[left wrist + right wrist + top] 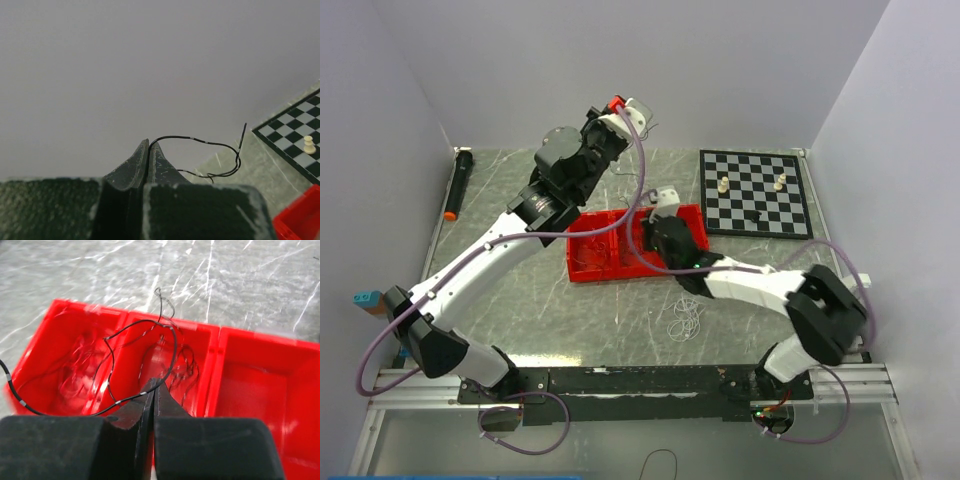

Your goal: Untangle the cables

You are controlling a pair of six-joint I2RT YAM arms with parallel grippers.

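Note:
My left gripper (632, 108) is raised high near the back wall, shut (149, 143) on a thin black cable (200, 141) that loops to the right in the air. My right gripper (657, 212) hovers over the red three-part tray (588, 268) and is shut (156, 382) on a black cable with white marks (172, 347) that arcs over the tray. Thin red cables (75, 365) lie in the tray's left compartment and black ones (187, 365) in the middle one. The right compartment (255, 390) holds nothing. A loose white cable tangle (685, 318) lies on the table in front of the tray.
A chessboard (755, 192) with three pieces lies at the back right; it also shows in the left wrist view (295, 135). A black marker with an orange tip (458, 185) lies at the back left. A blue and orange block (367, 298) sits at the left edge.

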